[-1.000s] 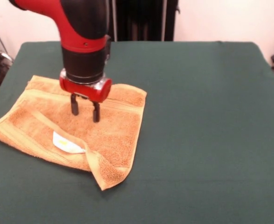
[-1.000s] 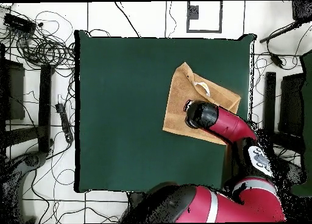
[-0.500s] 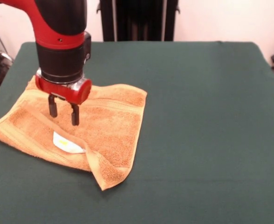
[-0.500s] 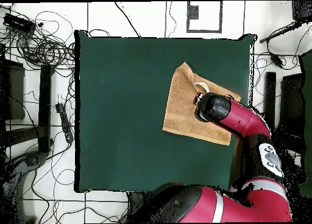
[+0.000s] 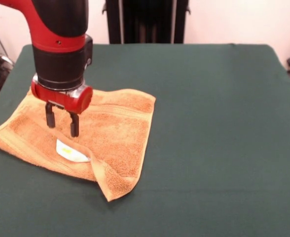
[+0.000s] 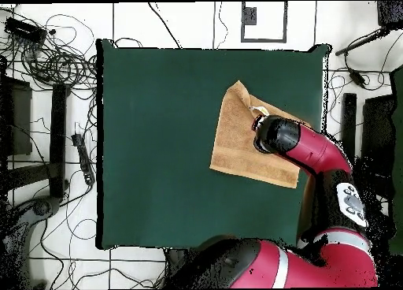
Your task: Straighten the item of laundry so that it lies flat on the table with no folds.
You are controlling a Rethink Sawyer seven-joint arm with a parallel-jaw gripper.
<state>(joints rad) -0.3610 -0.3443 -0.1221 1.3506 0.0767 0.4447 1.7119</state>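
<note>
The orange-tan towel [image 5: 105, 133] lies on the dark green table [image 5: 214, 123] at the left of the front view. Its near edge is folded over, showing the white label [image 5: 71, 151], and one corner [image 5: 116, 190] sticks out toward the camera. My gripper [image 5: 61, 124] hangs open just above the towel's left part, a little behind the label. In the overhead view the towel [image 6: 236, 141] is at the table's right side and the arm's wrist [image 6: 275, 135] covers its right part and the gripper.
The table [image 6: 157, 145] spreads wide to the left of the towel in the overhead view. The towel's left end lies close to the table's left edge [image 5: 2, 94] in the front view. Cables and stands [image 6: 55, 105] lie on the floor around the table.
My gripper has moved left across the towel in the front view, from its middle to above the left part near the label, staying open. The towel has not moved.
</note>
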